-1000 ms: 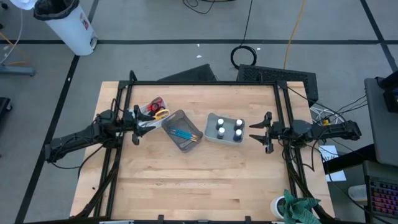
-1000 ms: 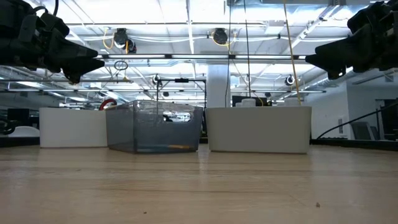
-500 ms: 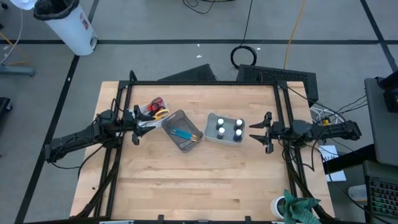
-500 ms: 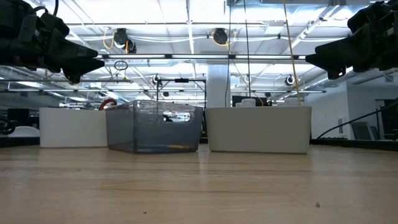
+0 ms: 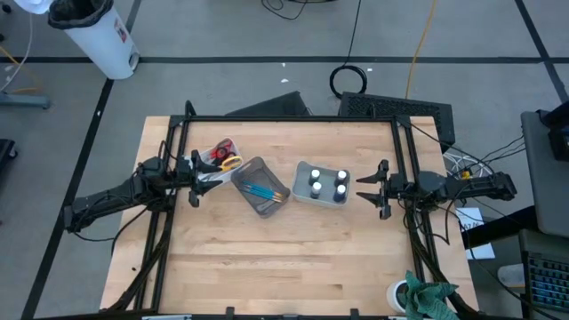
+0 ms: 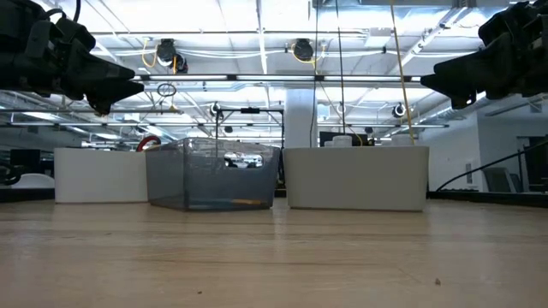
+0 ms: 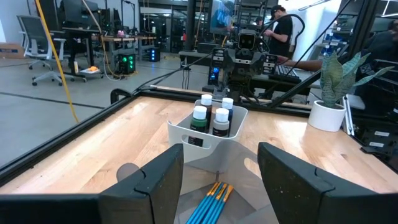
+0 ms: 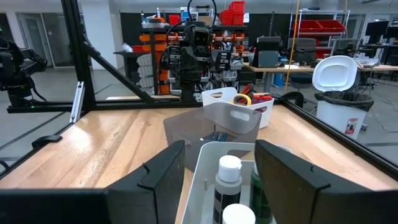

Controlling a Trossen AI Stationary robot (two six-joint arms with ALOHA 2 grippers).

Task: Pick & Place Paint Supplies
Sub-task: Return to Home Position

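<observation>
With brushes (image 5: pixel 263 191) in the dark bin (image 5: pixel 251 171), bottles (image 5: pixel 327 183) in the white bin (image 5: pixel 300 182) to its right and scissors (image 5: pixel 230 163) in the far-left bin (image 8: pixel 214 96), nothing lay loose, so presumably the left claw (image 5: pixel 197 178) and right claw (image 5: pixel 368 188) hung parted and empty at either side of the tabletop (image 5: pixel 267 258).

Overhead light is bright and even across the pale wooden tabletop (image 5: pixel 284 258). Shadows are soft and short, lying just beside the translucent grey bin (image 5: pixel 249 167) and the white plastic bin (image 5: pixel 302 169). The white caps of the small dark bottles (image 5: pixel 316 186) read as the brightest spots on the table. The grey concrete floor (image 5: pixel 231 80) is flat-lit and matte.

The low view stares into rows of ceiling strip lights (image 6: pixel 257 38), which glare white. Against them the dark left arm (image 6: pixel 60 51) and the dark right arm (image 6: pixel 505 47) are near-black silhouettes.

In the left wrist view a pale sheen runs along the wood. The right wrist view is dimmer, with a lit room behind.
</observation>
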